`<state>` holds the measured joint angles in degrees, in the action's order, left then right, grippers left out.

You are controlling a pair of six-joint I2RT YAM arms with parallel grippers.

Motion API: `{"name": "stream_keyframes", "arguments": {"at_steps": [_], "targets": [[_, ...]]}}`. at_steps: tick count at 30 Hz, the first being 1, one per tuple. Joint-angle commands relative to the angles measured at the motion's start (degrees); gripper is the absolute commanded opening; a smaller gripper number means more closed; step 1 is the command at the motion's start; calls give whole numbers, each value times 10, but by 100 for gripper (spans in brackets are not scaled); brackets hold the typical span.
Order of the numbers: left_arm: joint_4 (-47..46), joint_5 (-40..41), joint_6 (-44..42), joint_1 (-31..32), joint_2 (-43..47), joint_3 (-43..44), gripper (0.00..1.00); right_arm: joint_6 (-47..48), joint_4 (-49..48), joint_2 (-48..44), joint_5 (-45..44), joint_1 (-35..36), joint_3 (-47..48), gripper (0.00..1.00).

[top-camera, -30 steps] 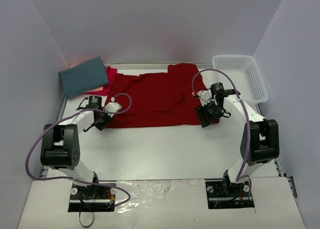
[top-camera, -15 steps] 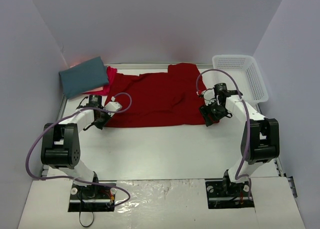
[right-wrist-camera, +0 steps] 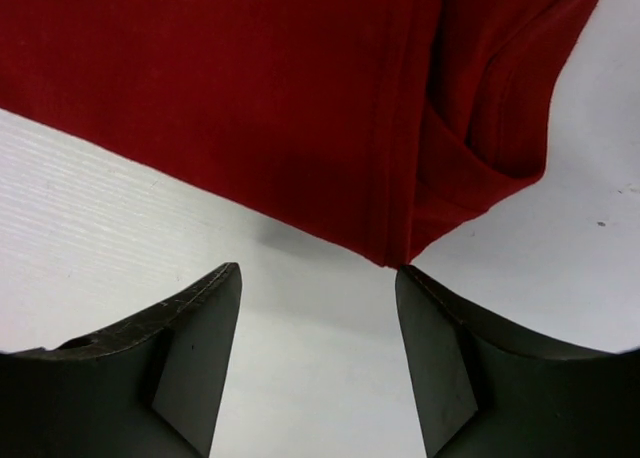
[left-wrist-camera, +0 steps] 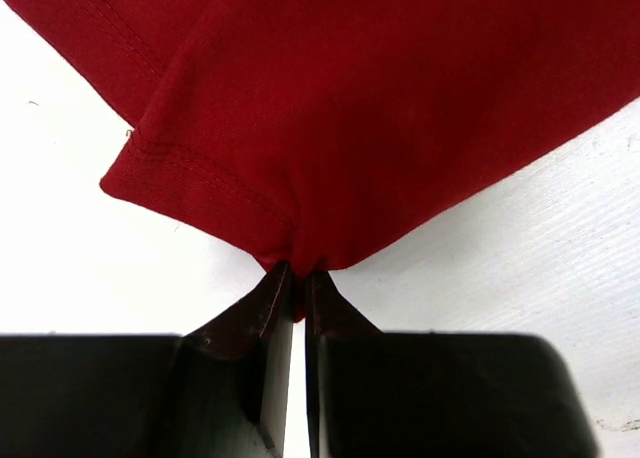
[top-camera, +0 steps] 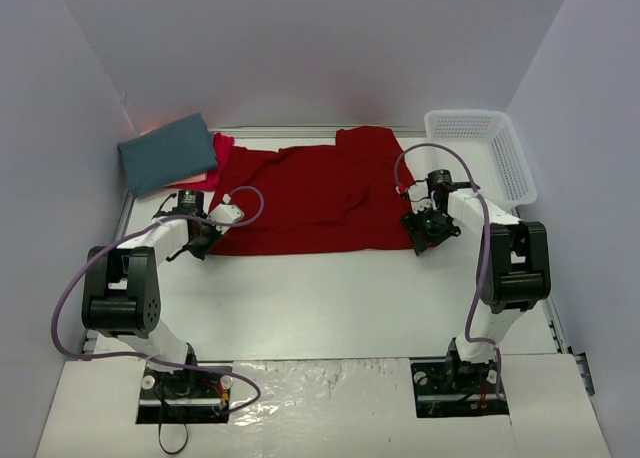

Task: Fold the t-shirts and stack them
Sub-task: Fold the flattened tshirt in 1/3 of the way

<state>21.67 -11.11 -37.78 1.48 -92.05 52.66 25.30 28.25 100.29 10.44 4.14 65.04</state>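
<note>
The deep red t-shirt (top-camera: 310,198) lies spread flat across the back middle of the table. My left gripper (top-camera: 203,244) is shut on its near left corner (left-wrist-camera: 290,238), the cloth pinched between the fingertips (left-wrist-camera: 270,293). My right gripper (top-camera: 418,240) is open at the shirt's near right corner (right-wrist-camera: 400,248), with the corner just ahead of the right fingertip (right-wrist-camera: 415,298) and not held. A folded slate-teal t-shirt (top-camera: 167,153) lies at the back left, on top of a pinkish-red t-shirt (top-camera: 220,156).
A white mesh basket (top-camera: 485,150) stands at the back right. Grey walls close in the left, back and right sides. The white tabletop (top-camera: 330,298) stretches bare between the shirt and the arm bases.
My right gripper has moved right and slightly toward me, to the shirt's near right corner. My left gripper has stayed shut on the left corner.
</note>
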Motion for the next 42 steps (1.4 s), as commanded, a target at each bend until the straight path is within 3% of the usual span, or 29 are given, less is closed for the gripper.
{"name": "stream_keyframes", "arguments": {"at_steps": [1,5,8,13,25,30,42], "targets": [[19,3,-15,-4,13,9,2,-7,10,18,-9,-3,11,59],[16,3,-19,-5,13,5,2,-5,8,25,-6,-3,13,59],[15,3,-17,-5,12,4,2,-7,10,27,-5,-4,12,52],[14,2,-18,-5,11,2,2,-4,11,10,4,-9,-1,29],[18,4,-23,-12,10,2,2,-2,11,23,-9,-24,1,20],[21,2,-29,-22,22,-1,2,-2,11,5,-7,-29,-2,0],[47,-8,-36,-46,64,-4,2,5,29,-40,15,-39,-15,0]]}}
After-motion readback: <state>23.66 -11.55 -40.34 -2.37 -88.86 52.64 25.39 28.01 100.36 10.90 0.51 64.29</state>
